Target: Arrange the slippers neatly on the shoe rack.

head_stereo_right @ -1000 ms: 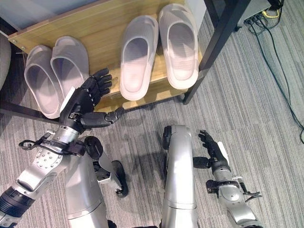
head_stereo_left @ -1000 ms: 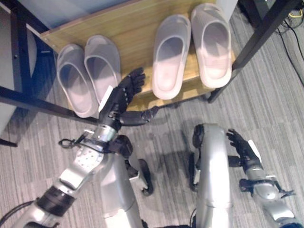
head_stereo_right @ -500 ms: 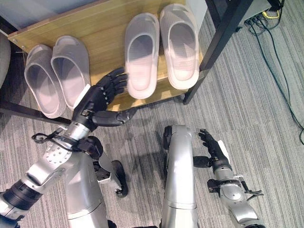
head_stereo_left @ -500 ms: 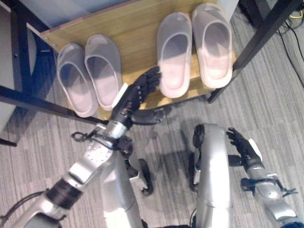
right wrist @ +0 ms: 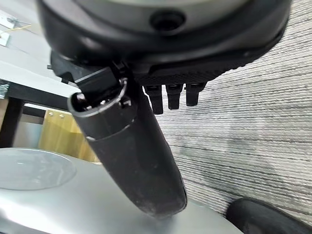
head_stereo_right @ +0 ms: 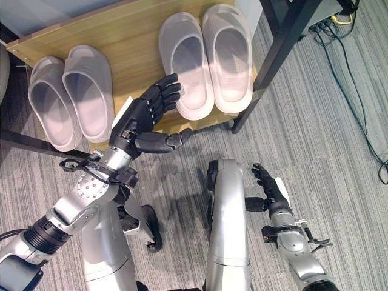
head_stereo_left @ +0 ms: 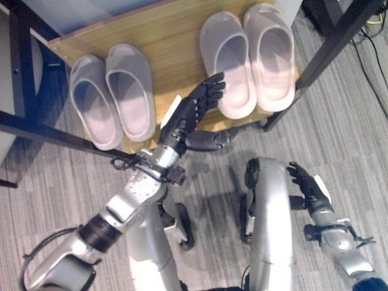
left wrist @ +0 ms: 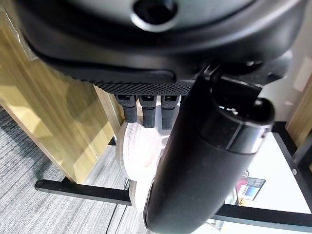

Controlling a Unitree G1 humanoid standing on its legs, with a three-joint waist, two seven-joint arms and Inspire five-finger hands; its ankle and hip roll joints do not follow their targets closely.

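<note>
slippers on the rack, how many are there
4, all on the wooden shelf: a pair at the left end, outer slipper and inner slipper, and a pair at the right end, pushed slipper by the left hand, and end slipper.

An indoor room that looks like an office or lab space. The floor is grey striped carpet of the commercial kind. A low wooden shoe rack with a black metal frame stands on it, carrying two pairs of pale slippers. At the far right corner, a power strip with plugs lies on the carpet, and loose cables trail away from it.
</note>
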